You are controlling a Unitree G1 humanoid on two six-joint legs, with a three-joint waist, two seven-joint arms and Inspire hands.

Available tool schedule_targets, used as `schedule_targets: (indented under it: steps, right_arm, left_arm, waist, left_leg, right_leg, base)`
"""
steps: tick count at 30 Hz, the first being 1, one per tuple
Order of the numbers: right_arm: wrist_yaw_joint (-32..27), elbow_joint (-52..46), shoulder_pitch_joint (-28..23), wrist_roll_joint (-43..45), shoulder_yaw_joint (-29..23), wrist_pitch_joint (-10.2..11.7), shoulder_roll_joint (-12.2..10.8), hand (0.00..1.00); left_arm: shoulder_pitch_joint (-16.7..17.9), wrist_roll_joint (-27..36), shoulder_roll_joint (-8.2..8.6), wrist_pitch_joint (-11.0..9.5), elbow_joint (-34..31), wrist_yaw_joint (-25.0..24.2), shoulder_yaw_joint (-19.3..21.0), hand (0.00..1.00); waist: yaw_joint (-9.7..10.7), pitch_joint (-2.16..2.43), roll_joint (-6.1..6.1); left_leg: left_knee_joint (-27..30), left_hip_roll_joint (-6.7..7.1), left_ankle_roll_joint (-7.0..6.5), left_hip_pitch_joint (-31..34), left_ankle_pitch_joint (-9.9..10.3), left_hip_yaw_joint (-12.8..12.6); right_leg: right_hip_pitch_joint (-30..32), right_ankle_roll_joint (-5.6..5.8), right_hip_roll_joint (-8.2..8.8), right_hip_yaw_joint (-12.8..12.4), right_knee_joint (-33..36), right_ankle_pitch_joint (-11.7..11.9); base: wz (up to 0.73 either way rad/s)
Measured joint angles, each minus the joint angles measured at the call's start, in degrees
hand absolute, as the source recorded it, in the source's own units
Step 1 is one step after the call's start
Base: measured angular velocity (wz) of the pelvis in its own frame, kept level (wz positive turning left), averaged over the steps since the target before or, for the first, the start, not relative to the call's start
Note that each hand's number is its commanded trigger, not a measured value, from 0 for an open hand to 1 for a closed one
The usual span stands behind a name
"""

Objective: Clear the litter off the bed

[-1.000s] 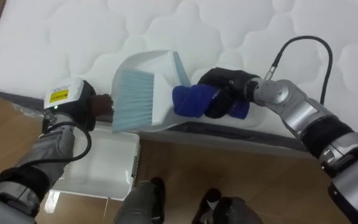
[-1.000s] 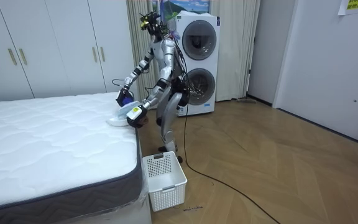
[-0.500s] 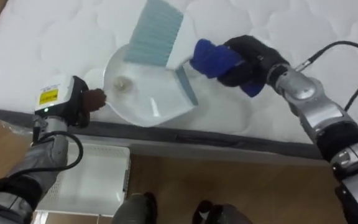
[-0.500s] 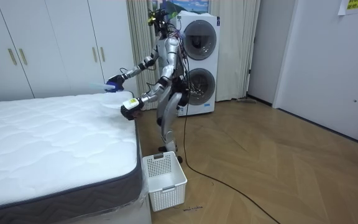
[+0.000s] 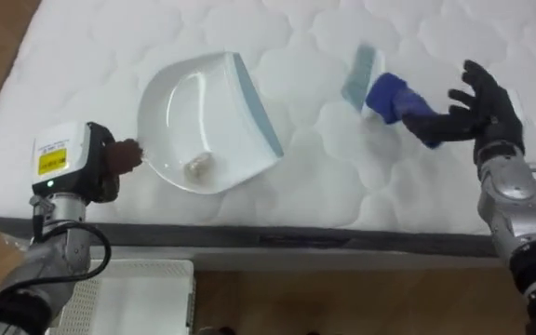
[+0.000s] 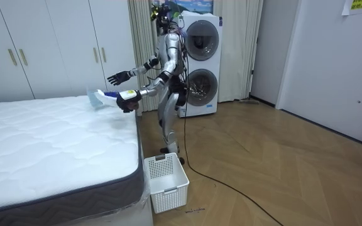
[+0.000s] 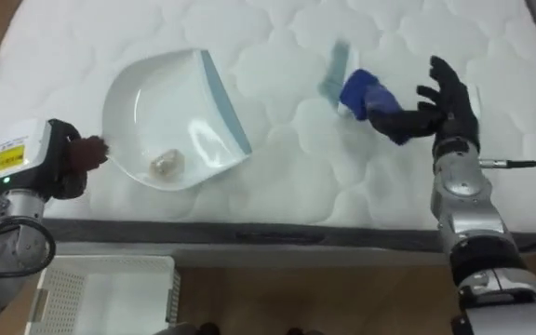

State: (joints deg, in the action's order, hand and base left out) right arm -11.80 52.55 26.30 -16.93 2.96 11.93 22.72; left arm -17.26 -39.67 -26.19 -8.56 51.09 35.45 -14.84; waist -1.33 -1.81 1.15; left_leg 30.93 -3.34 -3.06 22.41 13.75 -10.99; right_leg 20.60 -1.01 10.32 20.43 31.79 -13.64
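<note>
One white basket (image 5: 138,293) stands on the floor below, so the left robot hand (image 5: 100,172), curled round the handle of the dustpan (image 5: 203,112) at the edge of the bed (image 5: 296,37), should likely hold it level with its scrap (image 5: 198,167), while farther in the right robot hand (image 5: 487,98) spreads open just beside the brush (image 5: 380,88).

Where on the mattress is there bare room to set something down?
Bare patches: the far mattress beyond the dustpan and brush; the gap between those two; the near edge in front of the brush. Crowded: around the dustpan, held by the left hand, and beside the open right hand.
</note>
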Motion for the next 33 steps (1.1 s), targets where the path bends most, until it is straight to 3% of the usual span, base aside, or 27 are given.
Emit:
schedule_targets:
  steps: [3,8,12,14,18,22,23,24,26,27,28,30,31,33]
  right_arm:
    - [-1.1,-2.8,-2.4,-0.8,0.0,0.0,0.1,0.00]
    - [-3.2,-5.9,-5.3,-2.5,-0.2,0.0,0.0,0.00]
    - [-4.5,-9.0,-6.7,-5.3,0.3,0.5,-0.2,0.00]
    - [-4.6,-11.0,-8.3,-5.1,0.2,0.6,-0.3,0.00]
    - [-7.0,-11.4,-8.6,-5.4,0.6,0.6,-0.3,0.00]
    - [-9.6,-12.3,-9.6,-5.3,-0.3,0.6,-0.2,0.00]
    - [-10.1,-12.7,-9.8,-5.3,-0.4,0.7,-0.2,0.00]
    - [-10.6,-13.1,-10.0,-5.3,-0.4,0.8,-0.2,0.00]
    - [-10.9,-15.6,-10.9,-5.2,-0.4,1.1,-0.2,0.00]
    - [-10.5,-16.8,-11.0,-5.2,-0.3,1.3,-0.3,0.00]
    - [-10.3,-17.4,-11.0,-5.1,-0.3,1.5,-0.3,0.00]
    - [-10.1,-19.4,-12.0,-4.8,-0.2,2.3,-0.2,0.00]
    - [-10.1,-20.3,-12.4,-4.8,-0.2,2.4,-0.3,0.00]
    - [-9.9,-22.4,-13.2,-2.9,-0.4,2.5,-0.6,0.00]
  left_arm:
    - [1.5,0.0,0.01,-0.2,-1.3,0.0,1.6,1.00]
    - [5.6,0.2,0.64,-0.4,-5.1,0.4,5.1,1.00]
    - [8.1,0.3,1.72,-0.6,-7.7,0.5,7.3,1.00]
    - [10.4,0.2,2.53,-0.9,-10.1,0.8,8.7,1.00]
    - [11.1,0.2,3.62,-1.1,-10.5,1.5,9.1,1.00]
    - [11.5,0.5,3.73,-1.2,-11.1,1.5,9.2,1.00]
    - [12.1,0.8,3.82,-1.2,-11.5,1.5,9.2,1.00]
    - [12.2,0.8,4.04,-1.1,-11.4,1.4,9.3,1.00]
    - [12.1,0.8,4.17,-1.2,-11.6,1.4,9.5,1.00]
    - [12.1,0.8,4.25,-1.2,-11.7,1.3,9.9,1.00]
    - [12.1,0.8,4.26,-1.3,-11.7,1.2,10.2,1.00]
    - [12.1,1.5,4.34,-1.9,-11.8,1.1,10.8,1.00]
    - [12.1,1.7,4.34,-2.2,-11.9,1.0,11.0,1.00]
    - [12.6,1.9,4.86,-2.6,-12.8,-0.2,12.5,1.00]
  waist:
    - [-0.1,0.35,-0.37]
    - [-0.2,0.47,-0.40]
    - [-2.0,0.71,-0.21]
    - [-3.0,1.29,-0.17]
    - [-4.7,1.33,-0.24]
    - [-4.8,1.33,-0.45]
    - [-3.9,1.33,-0.45]
    - [-3.3,1.36,-0.60]
    - [-2.9,1.42,-0.61]
    - [-3.7,1.47,-0.88]
    - [-3.7,1.45,-0.99]
    - [-3.6,1.53,-1.18]
    - [-3.6,1.50,-1.22]
    - [-3.7,1.71,-0.86]
  left_leg:
    - [-1.5,0.22,0.08,-1.3,-0.1,-0.4]
    - [-4.9,0.54,0.72,-5.3,-0.6,0.3]
    - [-5.3,0.21,1.06,-7.2,-0.8,0.4]
    - [-5.4,0.08,1.14,-7.6,-0.9,0.4]
    - [-4.7,-0.28,1.18,-7.8,-0.9,0.6]
    - [-3.9,0.66,1.26,-6.8,-1.0,3.1]
    - [-3.7,0.64,0.80,-6.9,-1.3,1.5]
    - [-3.8,-0.37,-0.14,-6.8,-1.8,-3.5]
    - [-3.5,-1.61,-1.00,-7.1,-2.1,-9.4]
    - [-2.5,-2.01,-1.31,-7.0,-1.8,-10.3]
    - [-1.9,-2.09,-1.29,-7.0,-1.5,-10.4]
    - [2.3,-3.60,-0.98,-7.1,1.5,-10.9]
    - [2.5,-3.55,-1.47,-7.0,1.8,-10.8]
    - [2.0,-1.53,-1.91,-7.0,2.2,-9.0]
  right_leg:
    - [-0.8,0.10,0.08,0.1,-0.8,0.1]
    - [-5.2,0.39,-0.69,1.0,-4.1,0.0]
    - [-7.5,0.47,-1.40,0.9,-5.5,0.0]
    - [-8.2,0.47,-1.63,1.2,-6.1,0.0]
    - [-9.8,0.42,-1.56,3.5,-6.0,-0.1]
    - [-13.1,0.54,-0.65,10.0,-5.5,-1.9]
    - [-14.4,0.94,0.56,12.3,-5.0,-3.2]
    - [-15.8,1.37,1.85,15.3,-4.6,-4.4]
    - [-16.7,1.57,3.71,19.0,-2.9,-5.9]
    - [-17.3,1.18,4.54,20.7,-2.0,-6.7]
    - [-17.9,1.22,4.93,21.7,-1.6,-7.1]
    - [-20.2,2.23,6.16,25.0,0.9,-9.1]
    - [-20.9,2.55,6.39,25.4,1.5,-9.5]
    - [-22.0,4.29,7.20,25.8,2.3,-9.5]
  base:
    - [-0.03]
    - [0.06]
    - [0.01]
    - [0.03]
    - [0.24]
    - [0.87]
    - [1.52]
    - [1.35]
    - [1.04]
    - [0.68]
    - [0.56]
    - [0.66]
    - [0.52]
    - [0.44]
